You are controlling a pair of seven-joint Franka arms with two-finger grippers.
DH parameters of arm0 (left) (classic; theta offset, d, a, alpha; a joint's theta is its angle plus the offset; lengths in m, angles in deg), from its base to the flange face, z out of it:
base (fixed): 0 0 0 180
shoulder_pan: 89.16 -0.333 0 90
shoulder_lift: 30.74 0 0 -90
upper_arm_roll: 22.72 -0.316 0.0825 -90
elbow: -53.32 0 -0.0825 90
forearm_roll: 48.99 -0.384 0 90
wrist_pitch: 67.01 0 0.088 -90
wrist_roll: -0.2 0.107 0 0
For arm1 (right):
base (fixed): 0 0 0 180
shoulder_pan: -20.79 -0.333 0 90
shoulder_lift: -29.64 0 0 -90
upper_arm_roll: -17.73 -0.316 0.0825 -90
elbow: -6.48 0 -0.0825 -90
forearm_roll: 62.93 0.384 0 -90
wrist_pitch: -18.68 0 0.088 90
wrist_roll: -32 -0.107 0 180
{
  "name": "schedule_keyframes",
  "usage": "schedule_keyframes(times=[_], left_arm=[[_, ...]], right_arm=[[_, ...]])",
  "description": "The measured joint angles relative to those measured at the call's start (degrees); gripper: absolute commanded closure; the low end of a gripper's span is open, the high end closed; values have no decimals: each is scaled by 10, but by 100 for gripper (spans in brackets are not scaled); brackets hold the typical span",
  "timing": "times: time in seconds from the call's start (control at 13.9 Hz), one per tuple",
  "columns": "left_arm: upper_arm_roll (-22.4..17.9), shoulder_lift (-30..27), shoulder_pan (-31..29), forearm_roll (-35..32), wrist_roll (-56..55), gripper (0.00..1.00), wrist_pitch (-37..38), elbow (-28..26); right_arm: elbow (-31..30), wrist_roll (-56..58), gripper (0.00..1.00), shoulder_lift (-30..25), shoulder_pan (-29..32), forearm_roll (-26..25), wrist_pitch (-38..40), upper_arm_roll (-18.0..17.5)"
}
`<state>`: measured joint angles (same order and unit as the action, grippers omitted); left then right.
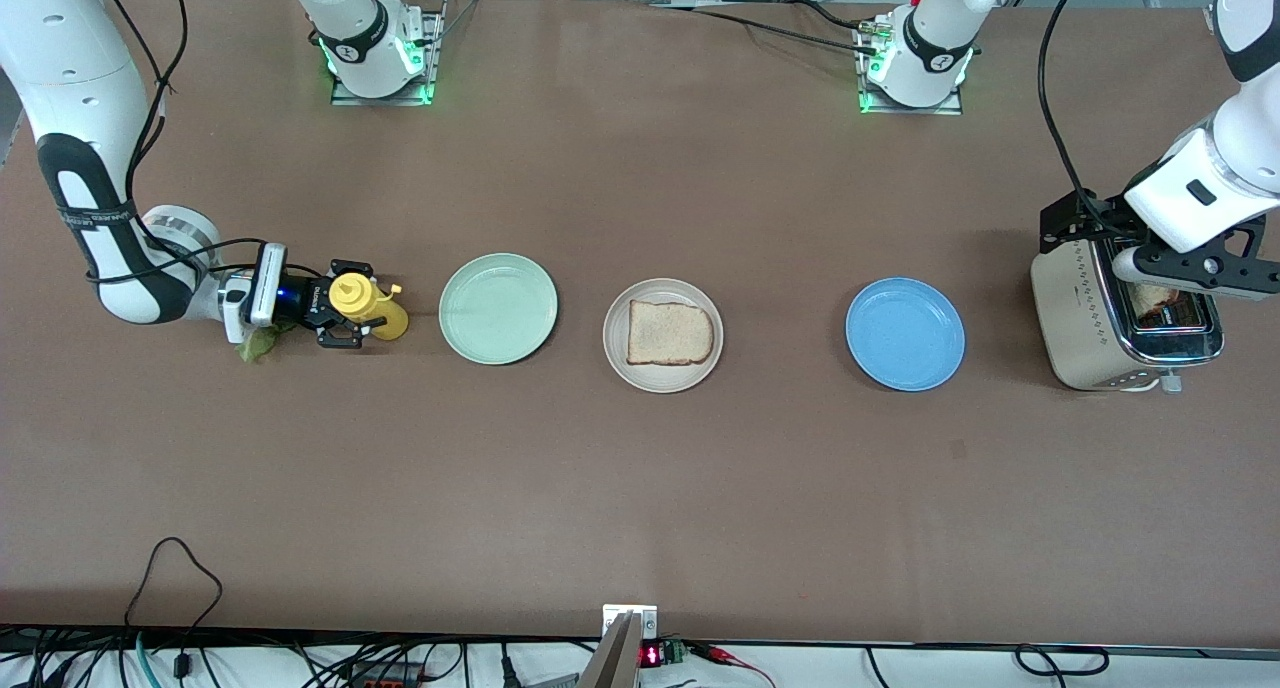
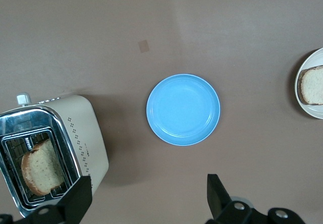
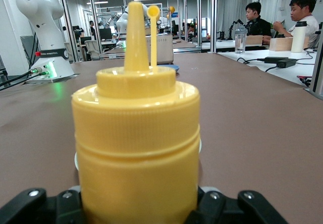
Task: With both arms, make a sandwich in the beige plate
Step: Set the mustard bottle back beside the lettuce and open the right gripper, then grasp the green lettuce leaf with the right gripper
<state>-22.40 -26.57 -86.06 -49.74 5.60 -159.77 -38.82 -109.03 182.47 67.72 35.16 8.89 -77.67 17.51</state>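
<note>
The beige plate (image 1: 665,380) sits mid-table with one bread slice (image 1: 670,333) on it; both show at the edge of the left wrist view, the plate (image 2: 310,110) under the slice (image 2: 313,85). A second bread slice (image 1: 1155,296) stands in a slot of the toaster (image 1: 1085,318); it also shows in the left wrist view (image 2: 43,166). My left gripper (image 1: 1195,273) hangs open and empty over the toaster (image 2: 86,143). My right gripper (image 1: 342,306) is opening around an upright yellow squeeze bottle (image 1: 360,300) (image 3: 136,148) on the table. A green lettuce leaf (image 1: 258,343) lies under the right wrist.
A mint-green plate (image 1: 498,308) lies between the bottle and the beige plate. A blue plate (image 1: 905,333) (image 2: 183,109) lies between the beige plate and the toaster. Both are bare. The arm bases (image 1: 375,48) stand along the table's edge farthest from the front camera.
</note>
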Motion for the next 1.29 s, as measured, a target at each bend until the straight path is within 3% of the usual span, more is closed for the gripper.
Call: schedule_keyframes(times=[0.36,0.72,1.0,1.29], left_arm=[[0,0,0,0,0,0,0,0],[0,0,0,0,0,0,0,0],[0,0,0,0,0,0,0,0],[0,0,0,0,0,0,0,0]], right_arm=[[6,-4,0,-1,21,-4,28,0],[31,-48,0,-2,89,-72,74,1],[43,-166,0,-25,125,-131,73,13],[50,-356,0,-106,122,-219,-12,20]])
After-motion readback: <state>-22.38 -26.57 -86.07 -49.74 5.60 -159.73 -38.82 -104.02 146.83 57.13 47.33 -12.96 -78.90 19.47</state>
